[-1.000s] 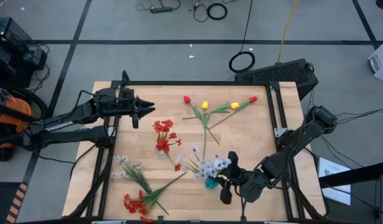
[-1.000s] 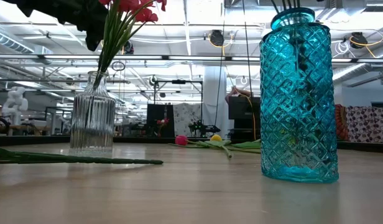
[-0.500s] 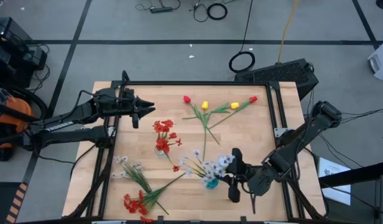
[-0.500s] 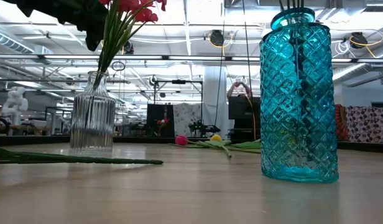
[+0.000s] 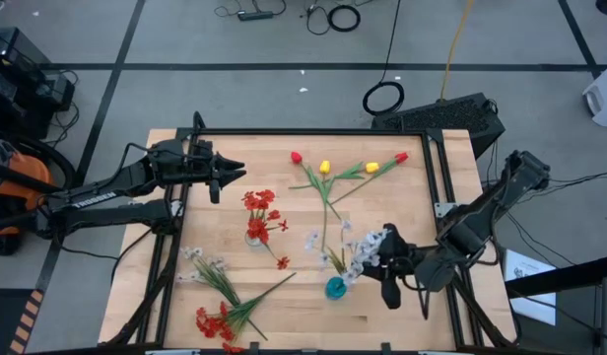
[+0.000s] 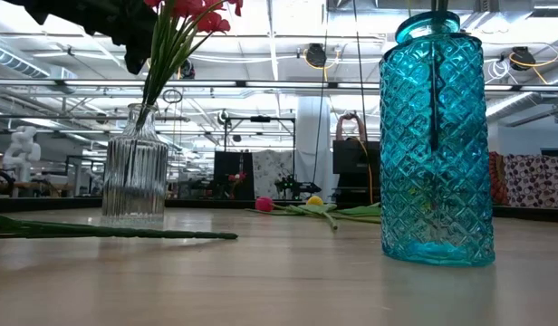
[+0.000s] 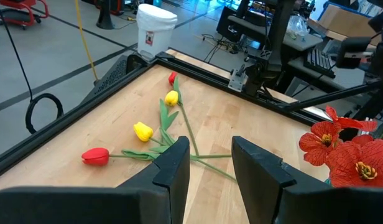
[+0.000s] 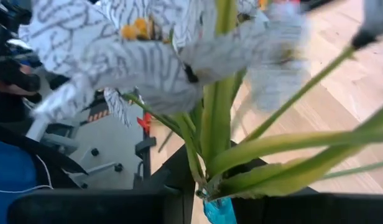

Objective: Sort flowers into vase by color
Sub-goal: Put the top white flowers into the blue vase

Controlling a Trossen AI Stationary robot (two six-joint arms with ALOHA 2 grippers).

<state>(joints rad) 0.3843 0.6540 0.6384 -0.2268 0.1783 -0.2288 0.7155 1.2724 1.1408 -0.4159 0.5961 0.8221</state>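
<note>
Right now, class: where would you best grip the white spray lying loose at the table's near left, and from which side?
Grip the white spray on its thin green stalk, below the blossoms, coming straight down from above: it lies flat, and the stalk is its firmest part.

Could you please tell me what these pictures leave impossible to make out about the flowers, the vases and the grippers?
- Right gripper: the white spray fills the right wrist view and hides its fingertips, so the grip is unclear.
- Blue vase: the low view's top edge cuts off the stems above its mouth; patterned glass blurs the stems inside.
- Clear vase: in the high view the red blossoms cover it.
- Left gripper: open, idle.
</note>
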